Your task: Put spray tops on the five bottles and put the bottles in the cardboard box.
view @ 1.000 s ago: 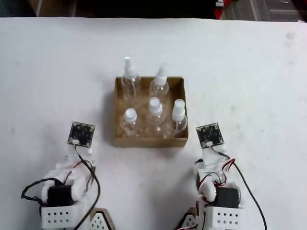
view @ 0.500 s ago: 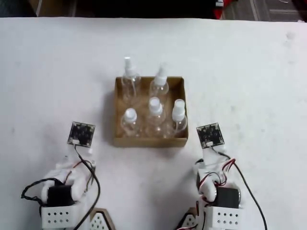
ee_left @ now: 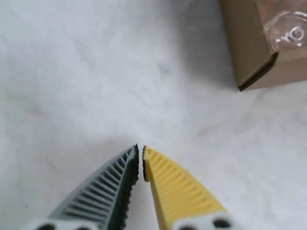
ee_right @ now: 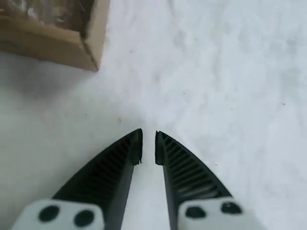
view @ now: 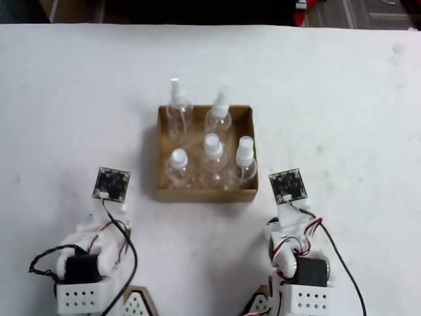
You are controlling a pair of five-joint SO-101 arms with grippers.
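The cardboard box (view: 205,194) stands mid-table with several clear bottles upright inside, each wearing a white spray top: two at the back (view: 177,112) (view: 218,115) and three in front (view: 178,164) (view: 213,155) (view: 245,161). My left gripper (ee_left: 140,153), with one grey and one yellow finger, is shut over bare table. It sits short of the box corner (ee_left: 244,52), where a clear bottle (ee_left: 288,28) shows inside. My right gripper (ee_right: 148,141) is shut with its black tips nearly touching and nothing between them, near the box's other front corner (ee_right: 53,43).
Both arms sit folded at the table's near edge, the left arm (view: 85,263) and the right arm (view: 296,263) on either side of the box front. White tabletop (view: 342,99) stretches around the box on all sides.
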